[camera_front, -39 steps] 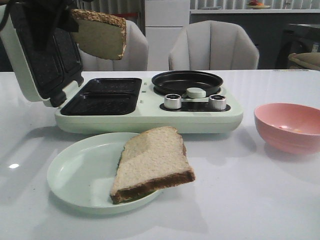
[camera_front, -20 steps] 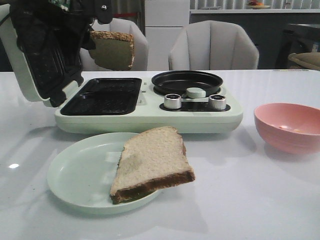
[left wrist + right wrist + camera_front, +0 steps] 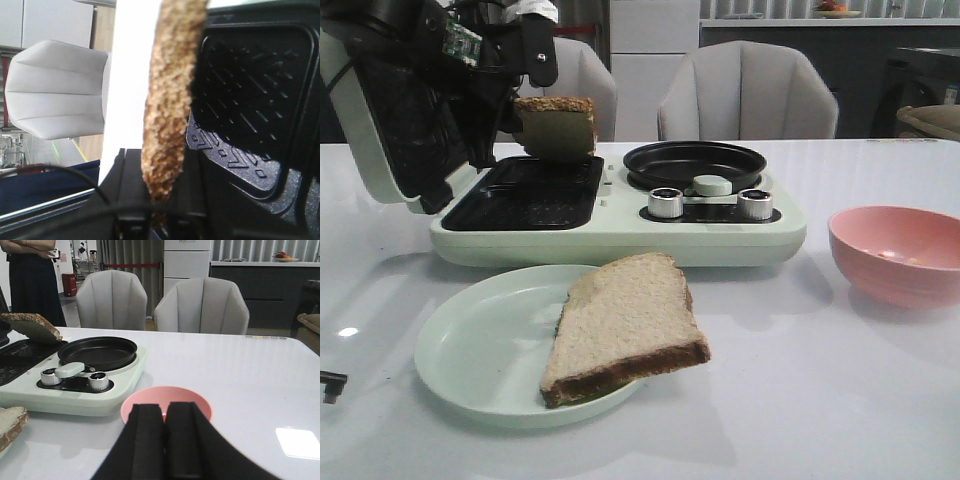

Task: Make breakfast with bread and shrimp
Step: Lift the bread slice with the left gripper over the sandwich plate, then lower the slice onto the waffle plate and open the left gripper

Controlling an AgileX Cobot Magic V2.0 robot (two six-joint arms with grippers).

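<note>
Your left gripper [image 3: 525, 110] is clenched on one bread slice [image 3: 557, 127], holding it on edge just above the right half of the open grill plate [image 3: 525, 192] on the left of the breakfast maker [image 3: 620, 235]; the other slice [image 3: 625, 325] lies on the near plate [image 3: 485, 345]. Bring the low edge down first, then tip the slice flat inside the plate's rim before you let go. Your right gripper [image 3: 165, 440] rests closed and empty near the pink bowl [image 3: 898, 252], where any shrimp cannot be made out.
</note>
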